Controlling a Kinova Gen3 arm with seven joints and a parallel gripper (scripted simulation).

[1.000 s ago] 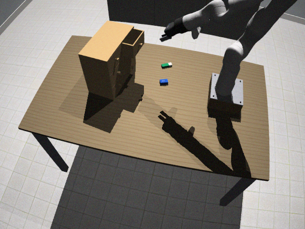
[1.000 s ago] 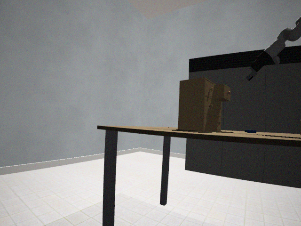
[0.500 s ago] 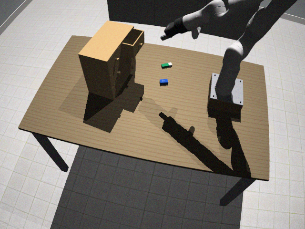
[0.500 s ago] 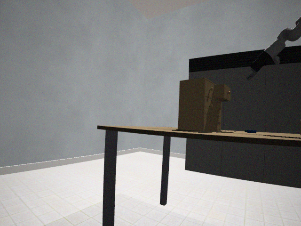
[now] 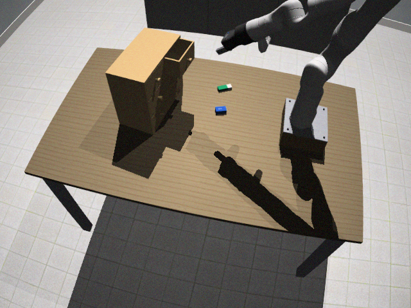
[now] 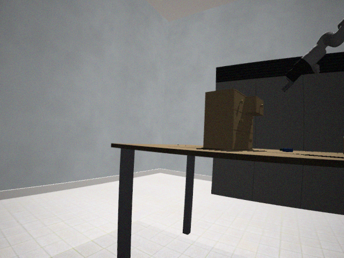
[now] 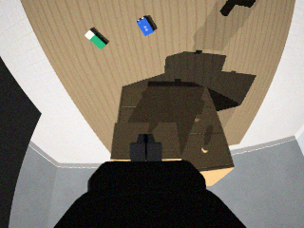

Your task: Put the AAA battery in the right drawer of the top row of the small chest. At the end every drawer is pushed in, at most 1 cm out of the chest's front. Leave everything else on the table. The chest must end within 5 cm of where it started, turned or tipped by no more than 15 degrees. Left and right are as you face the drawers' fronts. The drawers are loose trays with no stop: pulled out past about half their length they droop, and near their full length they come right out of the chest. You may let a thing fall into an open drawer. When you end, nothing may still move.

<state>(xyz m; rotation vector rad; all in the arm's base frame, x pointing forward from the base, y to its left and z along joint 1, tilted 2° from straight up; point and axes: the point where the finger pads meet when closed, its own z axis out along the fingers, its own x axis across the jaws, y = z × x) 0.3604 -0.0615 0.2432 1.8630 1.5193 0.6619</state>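
Observation:
The small wooden chest [image 5: 146, 77] stands at the table's back left, its front facing the arm's base. Its top-row right drawer [image 5: 180, 50] is pulled partly out; I cannot see the drawer's floor. A tiny dark spot [image 5: 189, 133], the shadow of the open drawer's knob, lies on the table in front of the chest's near corner and also shows in the wrist view [image 7: 199, 51]. My gripper [image 5: 219, 50] is shut and empty, high in the air to the right of the open drawer. In the wrist view the shut fingers [image 7: 146, 148] hang over the chest [image 7: 174, 114].
A green and white block [image 5: 224, 87] and a blue block [image 5: 220, 109] lie on the table between the chest and the arm's base [image 5: 304, 127]. Dark cabinets stand behind the table.

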